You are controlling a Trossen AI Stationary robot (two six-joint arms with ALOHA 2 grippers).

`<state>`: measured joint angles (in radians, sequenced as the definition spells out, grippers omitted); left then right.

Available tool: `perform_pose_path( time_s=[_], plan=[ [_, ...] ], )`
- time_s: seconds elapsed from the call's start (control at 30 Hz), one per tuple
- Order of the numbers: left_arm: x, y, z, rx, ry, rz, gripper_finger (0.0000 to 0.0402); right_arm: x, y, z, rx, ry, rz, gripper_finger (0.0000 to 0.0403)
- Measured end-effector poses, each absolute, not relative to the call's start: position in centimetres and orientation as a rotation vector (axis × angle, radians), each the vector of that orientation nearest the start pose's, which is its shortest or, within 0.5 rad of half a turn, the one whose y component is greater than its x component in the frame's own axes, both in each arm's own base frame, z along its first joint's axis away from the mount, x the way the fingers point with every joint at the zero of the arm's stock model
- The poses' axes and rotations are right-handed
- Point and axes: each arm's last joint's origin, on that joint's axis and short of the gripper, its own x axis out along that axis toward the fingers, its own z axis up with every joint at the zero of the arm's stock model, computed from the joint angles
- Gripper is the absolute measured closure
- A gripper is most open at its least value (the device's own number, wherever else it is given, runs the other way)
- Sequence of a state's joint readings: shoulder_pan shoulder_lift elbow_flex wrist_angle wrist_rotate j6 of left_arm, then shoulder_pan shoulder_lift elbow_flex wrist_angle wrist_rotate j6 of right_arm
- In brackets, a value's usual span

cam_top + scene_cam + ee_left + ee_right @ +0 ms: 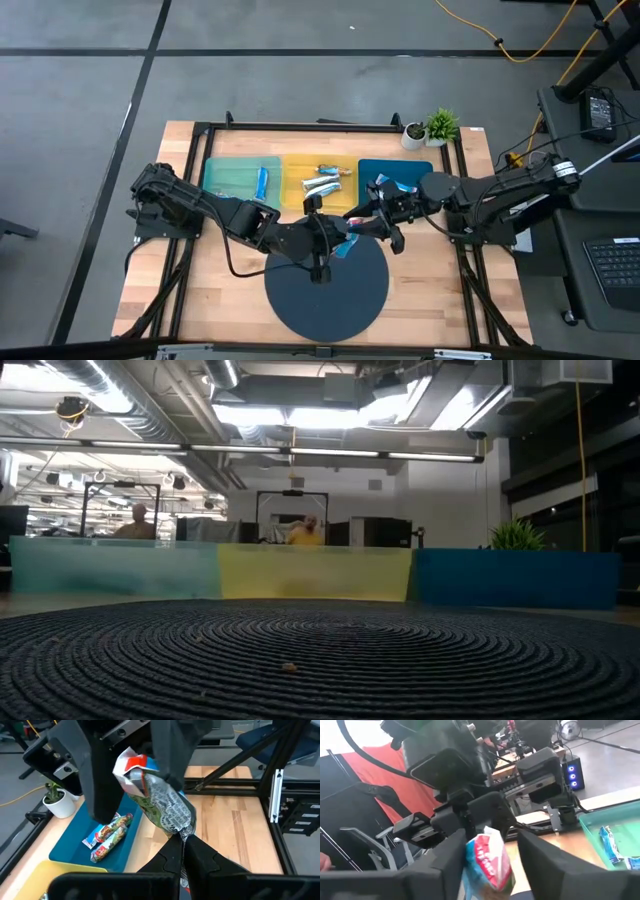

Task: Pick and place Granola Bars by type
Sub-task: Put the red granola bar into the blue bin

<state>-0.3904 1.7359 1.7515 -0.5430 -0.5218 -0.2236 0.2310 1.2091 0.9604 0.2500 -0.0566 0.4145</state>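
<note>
Crinkled foil covers the granola bar [160, 802] that your left pincer [181, 851] pinches tight at its tail, while the right pincer [487, 851] stands spread around its other end, not clamped. Behind them, blue, silver and multicolour bars already lie sorted in smooth plastic trays [318, 185]. The round woven mat [326, 290] beneath looks empty, so this seems the last bar.

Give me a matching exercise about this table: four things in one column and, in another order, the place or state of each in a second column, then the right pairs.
1 blue-wrapped bar
2 silver bars
3 potted plant
4 left gripper

A in the yellow tray
B in the teal tray
C shut on the granola bar wrapper's end
D table corner, beside the blue tray

Pairs: 1-B, 2-A, 3-D, 4-C
</note>
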Motion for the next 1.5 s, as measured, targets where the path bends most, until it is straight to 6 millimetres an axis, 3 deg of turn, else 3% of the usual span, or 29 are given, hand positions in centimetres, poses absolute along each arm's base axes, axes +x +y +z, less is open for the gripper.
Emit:
perform_pose_path(
  time_s=[0.27, 0.33, 0.63, 0.83, 1.03, 1.23, 1.5],
  plan=[
    [36.4, -13.4, 38.1, 0.015, 0.455, 0.181, 0.0393, 26.8, 6.3, 34.8, 0.408, 0.058, 0.279, 0.0336],
    [36.4, -13.4, 38.1, 0.015, 0.454, 0.18, 0.0388, 26.8, 6.3, 34.8, 0.408, 0.058, 0.279, 0.035],
    [36.2, -13.6, 38.3, -0.024, 0.468, 0.091, 0.0336, 26.8, 6.3, 34.8, 0.408, 0.058, 0.278, 0.0356],
    [33.8, -13.0, 40.9, -0.12, 0.429, 0.076, 0.0293, 26.1, 6.1, 35.1, 0.404, 0.109, 0.285, 0.0356],
    [31.3, -14.1, 42.7, -0.129, 0.374, 0.081, 0.0282, 22.3, 5.0, 37.0, 0.347, 0.364, 0.157, 0.0356],
    [31.1, -15.8, 42.0, -0.093, 0.382, 0.096, 0.0286, 17.8, 3.3, 39.5, 0.285, 0.546, -0.141, 0.0356],
    [31.7, -15.9, 41.3, -0.082, 0.397, 0.112, 0.0288, 16.5, 2.0, 39.7, 0.274, 0.61, -0.292, 0.0356]
  ],
)
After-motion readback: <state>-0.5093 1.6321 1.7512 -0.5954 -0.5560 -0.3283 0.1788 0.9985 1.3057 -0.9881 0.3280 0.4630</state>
